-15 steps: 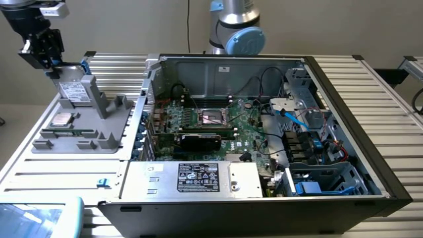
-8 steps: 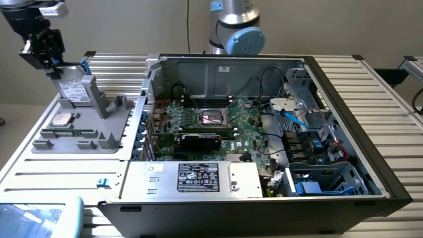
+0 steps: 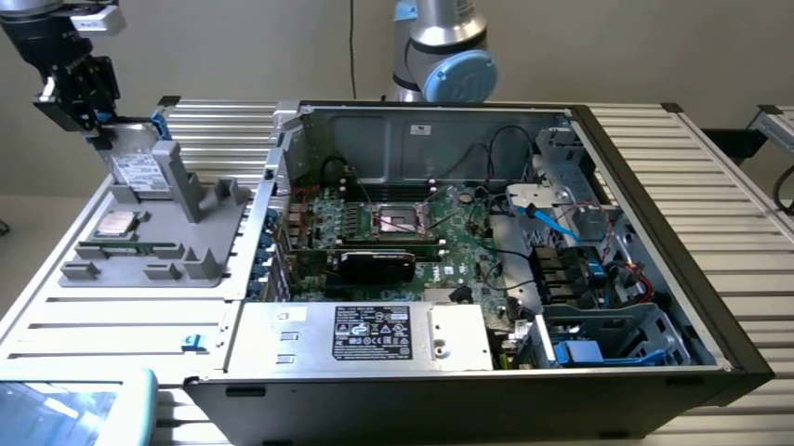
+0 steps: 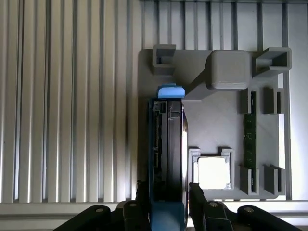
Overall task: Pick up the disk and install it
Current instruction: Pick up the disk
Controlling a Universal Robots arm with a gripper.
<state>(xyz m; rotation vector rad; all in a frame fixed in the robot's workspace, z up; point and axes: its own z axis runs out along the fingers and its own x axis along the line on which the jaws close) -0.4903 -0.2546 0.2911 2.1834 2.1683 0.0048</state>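
Ribbed metal slats form the bench point(image 3: 694, 186) that carries everything. On it lies an open computer case point(image 3: 422, 139), its circuit board, cables and a silver box point(image 3: 372, 334) with a black-and-white sticker all on show. At the case's near corner, on the exterior view's right, sits a metal cage point(image 3: 620, 330) with blue clips. No drive can be made out in it, so the installing looks not yet done.

On the exterior view's left, just beside the case, rests a grey plastic tray point(image 3: 211, 269) with moulded slots and posts. The disk point(image 3: 137, 167) stands on edge in this tray, leaning against a tall grey post point(image 3: 186, 181), its white label facing the camera. Whether its lower edge has left the slot cannot be told.

The tool point(image 3: 93, 125) sits at the disk's upper end. From the wrist, the disk point(image 4: 168, 144) is seen edge-on, blue bracket along 1 side, and the 2 fingers point(image 4: 196, 197) press against its 2 flat faces, so the tool is clenched on the disk.

Smaller parts lie untouched in the tray: a square silver chip point(image 3: 118, 223) and a green memory stick point(image 3: 130, 248).

By this reading the pick-up is at the grasp itself. Carrying the disk across to the case, and fitting it there, are left.
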